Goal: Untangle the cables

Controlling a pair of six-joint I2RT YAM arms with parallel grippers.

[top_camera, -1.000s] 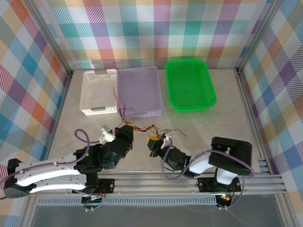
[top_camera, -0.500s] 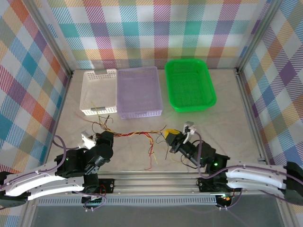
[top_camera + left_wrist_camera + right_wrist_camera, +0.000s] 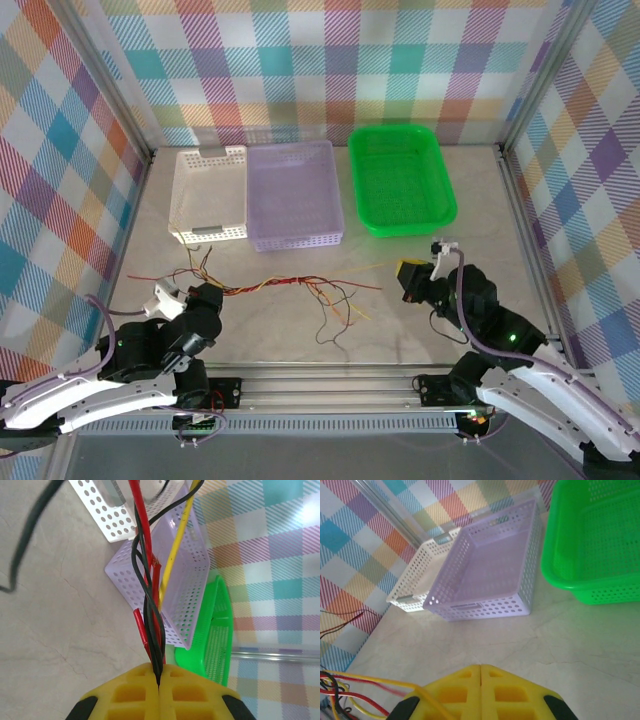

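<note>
- One bunch of cables (image 3: 152,620): thin red, yellow and black strands twisted together. They stretch from the left gripper (image 3: 159,672) across the table (image 3: 420,335) toward the right gripper (image 3: 480,672), with loose ends trailing.
- Two grippers: the left is clamped tight on the twisted strands. The right is closed too; a yellow strand reaches its finger, but whether it is pinched is unclear.
- Three baskets beyond both grippers: white (image 3: 208,233), lilac (image 3: 296,239), green (image 3: 400,224).
</note>
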